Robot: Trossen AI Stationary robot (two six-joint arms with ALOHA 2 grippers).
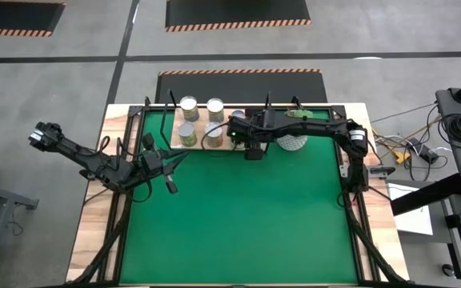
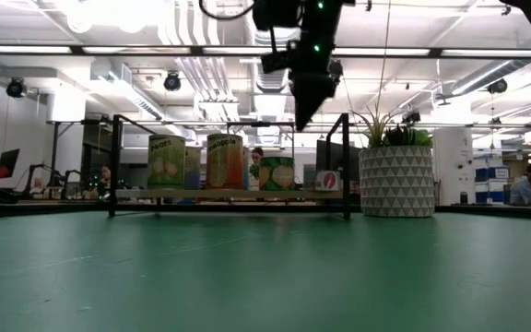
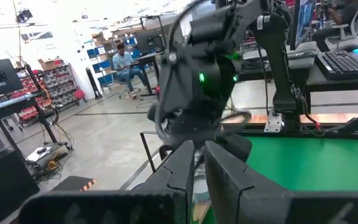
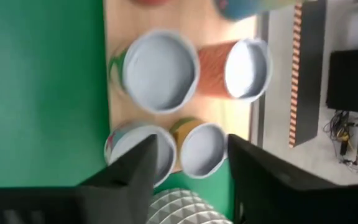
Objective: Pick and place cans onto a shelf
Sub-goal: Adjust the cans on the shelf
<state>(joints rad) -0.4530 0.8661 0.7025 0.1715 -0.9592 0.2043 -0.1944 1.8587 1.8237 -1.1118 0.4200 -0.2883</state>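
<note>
The light-wood shelf point(image 1: 202, 142) on its black wire frame point(image 2: 113, 166) stands at the mat's far edge. Several cans stand upright on it on their bases: some at the back point(image 1: 189, 106) point(image 1: 215, 106) and some in front point(image 1: 186, 133) point(image 1: 214, 130). From above they show as silver tops point(image 4: 160, 70) point(image 4: 244, 68) point(image 4: 202, 146). My right gripper point(image 4: 197, 180) hangs open and empty, pointing down, above the shelf's right end point(image 2: 307, 92). My left gripper point(image 3: 199, 165) is shut and empty, high over the mat's left side point(image 1: 181, 158).
A white patterned pot with a green plant point(image 2: 396, 180) stands just right of the shelf point(image 1: 293, 142). The green mat point(image 1: 238, 216) lies open toward the near edge. People sit at desks in the room beyond the table.
</note>
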